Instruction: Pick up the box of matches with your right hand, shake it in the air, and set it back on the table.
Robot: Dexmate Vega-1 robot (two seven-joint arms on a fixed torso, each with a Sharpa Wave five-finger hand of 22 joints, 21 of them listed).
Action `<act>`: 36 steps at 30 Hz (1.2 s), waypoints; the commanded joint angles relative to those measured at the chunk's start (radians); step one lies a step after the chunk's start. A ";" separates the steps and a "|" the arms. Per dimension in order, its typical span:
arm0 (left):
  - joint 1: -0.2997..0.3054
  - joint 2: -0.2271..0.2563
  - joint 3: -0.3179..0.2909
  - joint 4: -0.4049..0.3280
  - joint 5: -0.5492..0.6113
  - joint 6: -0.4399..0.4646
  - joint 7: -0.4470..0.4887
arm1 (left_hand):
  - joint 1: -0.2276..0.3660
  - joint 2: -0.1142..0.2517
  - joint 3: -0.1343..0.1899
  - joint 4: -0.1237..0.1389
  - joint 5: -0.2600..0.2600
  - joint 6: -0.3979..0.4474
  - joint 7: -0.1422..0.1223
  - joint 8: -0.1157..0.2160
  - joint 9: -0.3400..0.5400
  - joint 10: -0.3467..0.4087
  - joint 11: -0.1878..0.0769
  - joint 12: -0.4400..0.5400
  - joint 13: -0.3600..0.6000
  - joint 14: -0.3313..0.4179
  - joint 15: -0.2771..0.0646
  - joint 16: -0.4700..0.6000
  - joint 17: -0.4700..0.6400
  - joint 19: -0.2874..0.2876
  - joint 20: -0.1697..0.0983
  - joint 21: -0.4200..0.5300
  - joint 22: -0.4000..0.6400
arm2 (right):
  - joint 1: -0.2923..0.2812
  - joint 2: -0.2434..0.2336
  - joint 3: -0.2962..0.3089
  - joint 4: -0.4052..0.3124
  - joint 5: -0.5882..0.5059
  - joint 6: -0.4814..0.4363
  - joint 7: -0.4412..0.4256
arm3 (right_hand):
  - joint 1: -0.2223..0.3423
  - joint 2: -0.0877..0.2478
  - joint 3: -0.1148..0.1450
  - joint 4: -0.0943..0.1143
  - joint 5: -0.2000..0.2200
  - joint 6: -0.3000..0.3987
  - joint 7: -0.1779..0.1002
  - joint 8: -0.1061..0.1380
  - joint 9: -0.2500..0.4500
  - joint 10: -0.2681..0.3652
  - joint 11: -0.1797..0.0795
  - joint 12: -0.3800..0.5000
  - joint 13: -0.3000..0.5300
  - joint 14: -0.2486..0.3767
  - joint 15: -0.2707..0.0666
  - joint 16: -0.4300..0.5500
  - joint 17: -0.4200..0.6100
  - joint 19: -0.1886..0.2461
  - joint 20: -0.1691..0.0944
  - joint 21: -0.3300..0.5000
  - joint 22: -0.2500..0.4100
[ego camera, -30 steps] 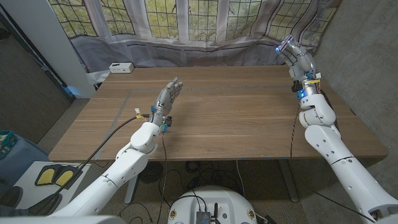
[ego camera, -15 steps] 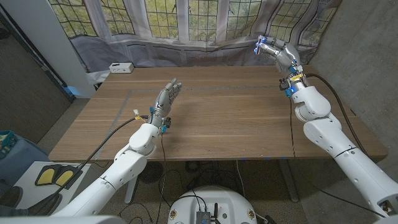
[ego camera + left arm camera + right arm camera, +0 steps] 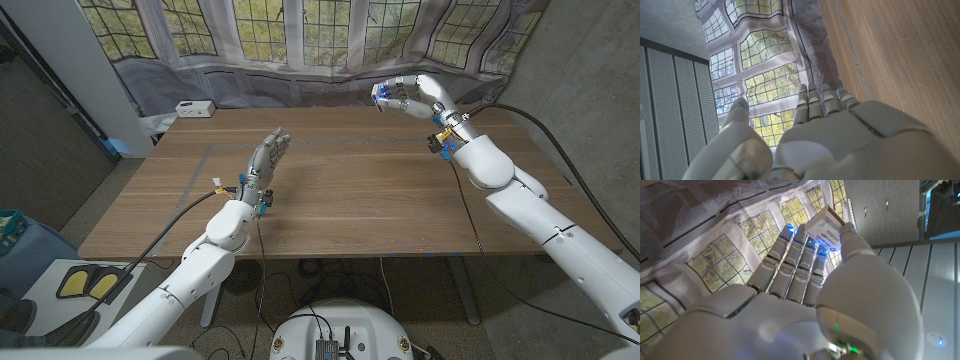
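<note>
Right hand [image 3: 408,92] raised above the far edge of the wooden table [image 3: 350,190], ahead of the printed window backdrop [image 3: 300,40], fingers [image 3: 392,95] curled and clamped on the box of matches [image 3: 380,94]. Seen from the right wrist camera, right hand [image 3: 805,275] with thumb pressed on one face of the box of matches [image 3: 824,229] and fingertips [image 3: 790,232] wrapped behind it, blue glow along those tips; white box with red and blue print, tilted, clear of the table. Right arm [image 3: 520,200] stretched up from the table's right side, elbow beyond the table's right edge, forearm reaching in over the far right corner.

Left hand [image 3: 268,160] over the table left of centre, standing on its edge with palm upright, fingers straight, close together and pointing toward the backdrop, holding nothing. From the left wrist camera, palm of the left hand [image 3: 840,140] with fingers [image 3: 815,100] extended side by side, thumb set apart, wood grain of the table alongside.

Small white device [image 3: 194,108] on the table's far left corner, well apart from both hands. Black cable [image 3: 175,225] trailing from the left wrist across the table's near left edge.
</note>
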 commanded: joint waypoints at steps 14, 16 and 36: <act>-0.014 -0.007 0.001 0.028 -0.011 -0.013 -0.019 | 0.008 0.008 0.008 0.000 -0.001 0.007 -0.001 0.001 0.004 0.004 -0.002 -0.004 0.003 0.006 0.001 0.000 0.005 -0.006 0.011 0.003 0.004 | 0.041 -0.110 -0.136 -0.092 -0.395 -0.275 0.132 | 0.100 0.084 0.008 0.004 0.004 0.045 -0.015 0.006 0.002 0.015 0.017 -0.004 0.002 0.028 -0.051 0.001 -0.001 0.024 -0.003 0.011 0.004; -0.016 -0.008 0.003 0.030 -0.012 -0.013 -0.021 | 0.009 0.008 0.008 0.000 -0.001 0.007 -0.001 0.001 0.004 0.005 -0.002 -0.003 0.003 0.006 0.001 0.000 0.005 -0.006 0.012 0.003 0.004 | 0.034 -0.111 -0.121 -0.093 -0.346 -0.276 0.131 | 0.101 0.084 0.008 0.004 0.004 0.045 -0.014 0.006 0.002 0.014 0.014 -0.005 0.002 0.027 -0.051 -0.001 -0.002 0.025 -0.003 0.011 0.004; -0.021 -0.004 0.007 0.021 -0.008 -0.003 -0.020 | 0.008 0.009 0.008 0.000 -0.001 0.008 0.001 0.001 0.004 0.005 -0.002 -0.003 0.003 0.005 0.003 0.000 0.005 -0.008 0.011 0.003 0.004 | -0.065 0.000 0.070 0.020 0.209 -0.107 0.018 | 0.108 0.095 0.008 0.006 0.006 0.046 -0.003 0.001 0.002 0.014 0.022 -0.008 0.003 0.019 -0.039 -0.002 0.008 0.017 0.005 0.006 0.004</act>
